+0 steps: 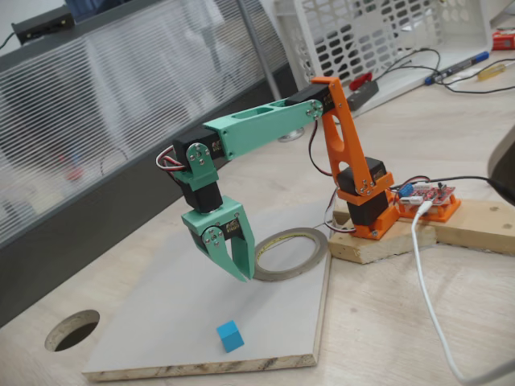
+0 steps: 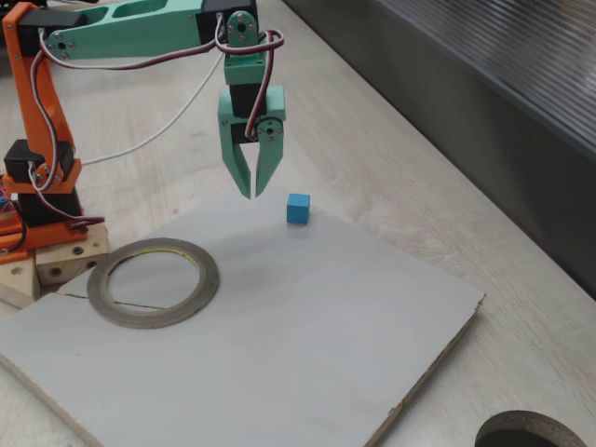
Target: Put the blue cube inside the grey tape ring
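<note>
The green end effector hangs tip-down above the pale board, its two fingers drawn nearly together to a point with just a thin sliver of gap showing between them in a fixed view, and there's nothing between them, it's empty and as good as closed. It floats clear of the surface, not touching anything. Out from the tips, the blue cube sits flat on the board just beside the end effector, a little to the right of it and apart from the fingers; in a fixed view the same cube lies below the tips toward the board's near edge, well clear of the ring. On the other side of the end effector the grey tape ring lies flat on the board, just behind the fingers and partly overlapped by them; in a fixed view the ring is down and to the left of the tips, near the arm's base, with bare board inside it. Further out, the green arm link runs back to the orange base on a wooden block on the bench, and a dark round hole is cut through the bench beyond the board's corner
</note>
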`<state>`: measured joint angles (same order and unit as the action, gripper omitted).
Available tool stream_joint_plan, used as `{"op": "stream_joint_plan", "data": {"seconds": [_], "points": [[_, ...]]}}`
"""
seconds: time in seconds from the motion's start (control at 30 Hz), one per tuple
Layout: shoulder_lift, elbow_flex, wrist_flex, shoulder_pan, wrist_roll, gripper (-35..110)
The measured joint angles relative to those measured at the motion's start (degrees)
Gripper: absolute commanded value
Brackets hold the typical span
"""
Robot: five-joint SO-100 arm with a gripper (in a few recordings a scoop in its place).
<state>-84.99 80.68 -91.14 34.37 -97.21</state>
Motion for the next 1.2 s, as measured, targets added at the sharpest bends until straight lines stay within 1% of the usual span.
{"op": "stream_joint_plan", "data": {"seconds": [0.23,0.3,0.4,0.53,1.2], "points": [[0.0,0.0,-0.1,0.0,0.0,61],[0.0,0.0,-0.1,0.0,0.0,69],[0.0,0.0,-0.1,0.0,0.0,76],[0.0,0.0,-0.1,0.0,0.0,79],[0.0,0.0,-0.3,0.0,-0.1,78]]}}
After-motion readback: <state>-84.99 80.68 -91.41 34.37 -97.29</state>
